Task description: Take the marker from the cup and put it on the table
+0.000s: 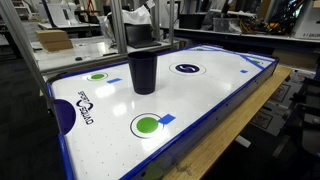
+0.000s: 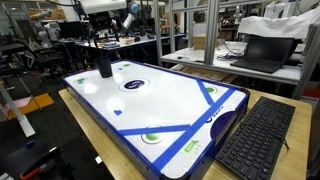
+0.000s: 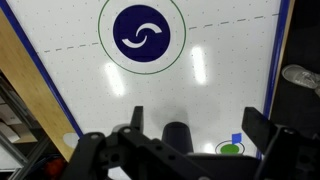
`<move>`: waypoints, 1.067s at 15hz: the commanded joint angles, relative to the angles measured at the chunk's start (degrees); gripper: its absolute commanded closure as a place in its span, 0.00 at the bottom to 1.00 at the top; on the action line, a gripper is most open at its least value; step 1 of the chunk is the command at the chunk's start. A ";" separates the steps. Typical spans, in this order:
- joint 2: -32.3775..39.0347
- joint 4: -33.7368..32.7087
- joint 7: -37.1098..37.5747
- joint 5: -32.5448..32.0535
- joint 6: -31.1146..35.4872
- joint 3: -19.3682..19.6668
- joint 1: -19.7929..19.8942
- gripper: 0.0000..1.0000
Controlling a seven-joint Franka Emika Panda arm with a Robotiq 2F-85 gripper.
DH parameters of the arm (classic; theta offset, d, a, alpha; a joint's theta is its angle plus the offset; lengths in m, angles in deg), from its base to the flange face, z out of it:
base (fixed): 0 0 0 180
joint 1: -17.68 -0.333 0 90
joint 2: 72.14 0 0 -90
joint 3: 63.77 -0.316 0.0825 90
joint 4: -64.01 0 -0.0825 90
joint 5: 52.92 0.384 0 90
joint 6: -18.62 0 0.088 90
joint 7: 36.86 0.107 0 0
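Now | cup [image 1: 143,70] upright on the air-hockey table [image 1: 225,92], near a green circle [image 1: 97,76] (marker inside cannot be made out) | gripper [image 1: 141,37] well above the rim, fingers spread wide, holding nothing

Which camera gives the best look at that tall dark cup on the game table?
An exterior view: the tall, dark navy-black plastic tumbler stands close, whole and upright. In an exterior view the tumbler is small and distant. The wrist view shows only a dark rounded shape, perhaps it.
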 commanded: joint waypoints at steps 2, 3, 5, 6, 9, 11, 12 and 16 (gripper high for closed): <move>10.44 -7.46 -3.89 4.59 4.77 -5.02 2.43 0.00; 12.14 -8.67 -4.51 5.35 5.41 -6.26 3.11 0.00; 14.66 -10.82 -8.80 10.99 7.83 -10.05 5.11 0.00; 14.84 -11.74 -11.67 14.54 7.99 -12.27 6.31 0.00; 15.22 -13.55 -18.21 21.12 7.43 -15.76 8.47 0.00; 15.51 -14.20 -21.81 24.49 7.02 -16.78 8.99 0.00; 15.79 -14.27 -23.04 25.46 7.05 -16.92 8.85 0.00; 18.20 -14.92 -23.10 25.35 9.18 -17.10 7.65 0.00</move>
